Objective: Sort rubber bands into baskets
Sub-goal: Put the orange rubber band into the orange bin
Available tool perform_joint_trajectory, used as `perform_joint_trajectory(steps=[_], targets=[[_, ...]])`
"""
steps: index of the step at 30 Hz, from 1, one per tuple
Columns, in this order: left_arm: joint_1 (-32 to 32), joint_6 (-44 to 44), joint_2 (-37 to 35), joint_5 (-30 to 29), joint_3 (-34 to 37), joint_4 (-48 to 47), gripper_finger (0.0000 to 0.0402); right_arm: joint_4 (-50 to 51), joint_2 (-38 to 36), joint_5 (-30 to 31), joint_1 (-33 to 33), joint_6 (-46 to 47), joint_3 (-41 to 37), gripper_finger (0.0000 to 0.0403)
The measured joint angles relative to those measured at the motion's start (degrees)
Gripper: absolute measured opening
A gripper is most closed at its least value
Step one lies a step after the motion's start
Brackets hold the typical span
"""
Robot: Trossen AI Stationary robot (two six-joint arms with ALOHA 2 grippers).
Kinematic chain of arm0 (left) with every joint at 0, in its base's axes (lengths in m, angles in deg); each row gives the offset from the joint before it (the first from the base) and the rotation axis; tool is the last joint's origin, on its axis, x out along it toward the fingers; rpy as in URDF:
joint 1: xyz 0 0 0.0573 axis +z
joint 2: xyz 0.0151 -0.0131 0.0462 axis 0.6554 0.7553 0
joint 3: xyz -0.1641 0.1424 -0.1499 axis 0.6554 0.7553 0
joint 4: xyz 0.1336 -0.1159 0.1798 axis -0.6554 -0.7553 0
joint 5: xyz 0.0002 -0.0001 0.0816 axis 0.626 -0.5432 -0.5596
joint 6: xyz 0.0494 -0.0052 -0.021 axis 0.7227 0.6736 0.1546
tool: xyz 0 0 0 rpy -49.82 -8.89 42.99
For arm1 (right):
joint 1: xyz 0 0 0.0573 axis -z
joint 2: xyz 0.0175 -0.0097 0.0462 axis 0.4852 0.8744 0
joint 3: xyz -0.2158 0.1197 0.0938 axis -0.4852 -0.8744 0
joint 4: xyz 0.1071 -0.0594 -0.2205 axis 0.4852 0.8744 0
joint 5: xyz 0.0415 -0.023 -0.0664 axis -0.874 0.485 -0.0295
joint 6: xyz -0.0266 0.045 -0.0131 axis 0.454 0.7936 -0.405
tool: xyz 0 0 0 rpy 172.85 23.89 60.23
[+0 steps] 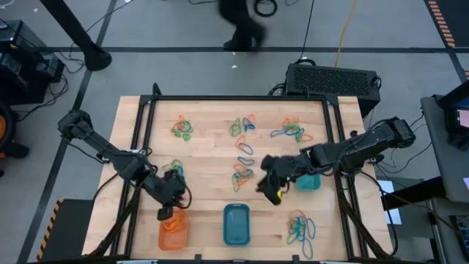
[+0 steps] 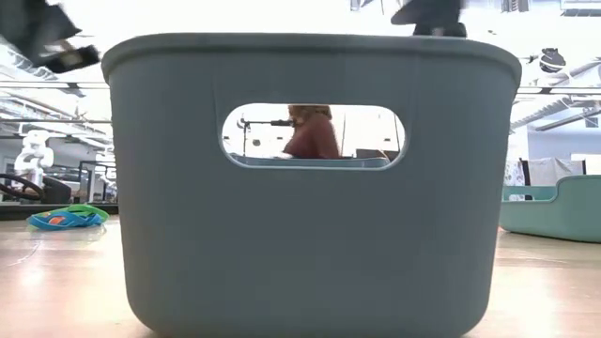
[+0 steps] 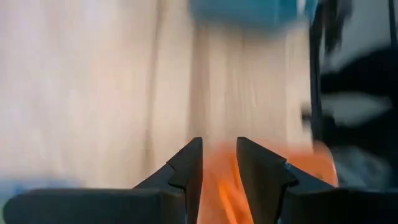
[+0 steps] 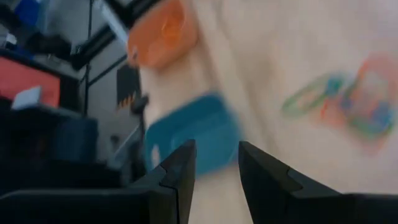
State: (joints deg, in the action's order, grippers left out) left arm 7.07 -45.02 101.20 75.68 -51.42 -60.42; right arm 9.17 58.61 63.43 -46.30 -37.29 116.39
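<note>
Your left pincer (image 1: 171, 213) hangs slightly parted, empty, over the orange basket (image 1: 174, 231) holding orange bands; the blue basket (image 1: 236, 224) looks empty. Right pincer (image 1: 270, 192) parted, empty.

A grey concrete floor (image 1: 183, 66) with black cables (image 1: 308, 29) surrounds the light wooden tabletop (image 1: 212, 150), under bright ceiling lights (image 2: 282, 14).

Left tool (image 1: 170, 210) and right tool (image 1: 268, 191) both slightly parted, empty.

Orange basket (image 1: 173, 231) is sitting at seven o'clock, blue basket (image 1: 237, 224) at six, teal basket (image 1: 308, 182) at four; tangled rubber bands (image 1: 242, 149) are lying in scattered clusters.
</note>
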Motion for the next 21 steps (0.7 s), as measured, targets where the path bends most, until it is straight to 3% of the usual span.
perform_joint_trajectory(steps=[3,8,16,21], targets=[[1.5,8.1,0.9,-5.2,0.0,9.3,0.0105,4.2,0.0,-0.7,-4.1,6.8,0.0,0.0114],[6.9,20.1,5.1,-5.5,0.0,22.8,0.0105,11.9,0.0,0.2,-11.5,19.1,0.0,0.0114],[17.2,24.0,13.4,3.9,0.0,43.7,0.0105,24.2,1.4,13.8,-22.2,42.6,0.0,0.0114],[20.6,20.9,17.1,9.2,0.0,58.3,0.0105,26.0,6.2,14.8,-25.7,51.3,0.0,0.0114]])
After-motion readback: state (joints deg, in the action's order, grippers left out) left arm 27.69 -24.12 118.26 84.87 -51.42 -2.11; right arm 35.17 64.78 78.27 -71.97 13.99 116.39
